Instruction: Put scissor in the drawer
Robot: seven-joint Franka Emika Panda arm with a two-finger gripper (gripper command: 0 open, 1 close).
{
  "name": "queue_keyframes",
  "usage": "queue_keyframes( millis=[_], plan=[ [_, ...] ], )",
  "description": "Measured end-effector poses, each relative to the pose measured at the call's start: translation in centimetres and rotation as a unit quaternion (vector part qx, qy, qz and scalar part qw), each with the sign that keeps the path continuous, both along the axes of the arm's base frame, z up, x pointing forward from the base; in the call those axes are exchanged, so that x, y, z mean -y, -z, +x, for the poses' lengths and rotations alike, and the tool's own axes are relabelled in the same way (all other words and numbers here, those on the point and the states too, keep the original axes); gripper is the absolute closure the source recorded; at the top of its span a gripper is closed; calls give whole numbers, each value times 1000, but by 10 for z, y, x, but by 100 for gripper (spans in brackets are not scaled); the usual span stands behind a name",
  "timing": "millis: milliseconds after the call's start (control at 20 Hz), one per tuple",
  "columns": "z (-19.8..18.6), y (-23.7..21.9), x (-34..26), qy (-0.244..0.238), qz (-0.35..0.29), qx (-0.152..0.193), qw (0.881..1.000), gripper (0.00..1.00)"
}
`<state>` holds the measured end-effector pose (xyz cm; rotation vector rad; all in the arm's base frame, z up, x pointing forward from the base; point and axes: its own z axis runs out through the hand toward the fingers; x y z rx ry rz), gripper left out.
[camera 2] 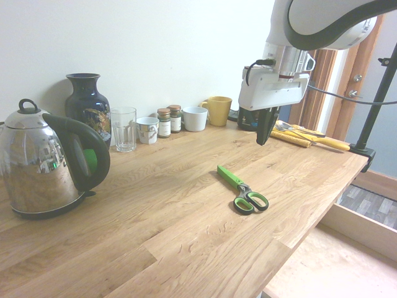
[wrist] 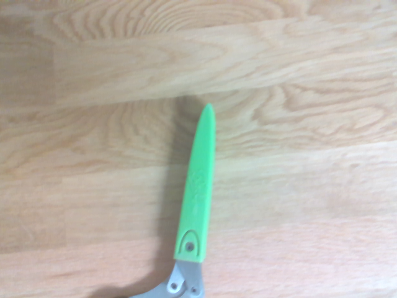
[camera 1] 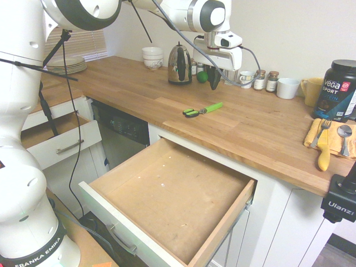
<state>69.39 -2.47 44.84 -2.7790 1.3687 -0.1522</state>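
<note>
Standing open at the bottom middle of the first exterior view, the wide white-fronted drawer with a bare wooden bottom [camera 1: 172, 194] sits below the wooden bench [camera 1: 278, 130]. Right of its middle, up on the bench and near the edge, lie the small scissors with black, lime-lined loops and a bright green blade cover [camera 1: 203, 110]. They look light and hard to break; the loops at their left end seem rigid, but might pivot or swing if pinched alone. The metal pivot is narrow and likely slick. The green cover, at the right end, looks smooth, straight and stiff: gripping across its thicker part near the pivot should balance best, though it could slide off the blades if pulled lengthwise. Farther right and above hangs the black-fingered pincer [camera 1: 214, 86], clenched on nothing, so it must open first. As for what is hidden, the second exterior view crops most of the drawer, and the wrist view cuts off the loops; whether the cover is locked on, I cannot tell.
</note>
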Motion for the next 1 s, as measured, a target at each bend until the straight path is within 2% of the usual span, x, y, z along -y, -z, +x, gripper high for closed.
queue_keyframes(
  millis=[300,650,1000],
  plan=[
    [-4,16,-23,42,-7,-8,999,0],
    [5,26,-38,50,-5,-7,999,0],
    [13,68,-75,67,0,-13,998,0]
  ],
)
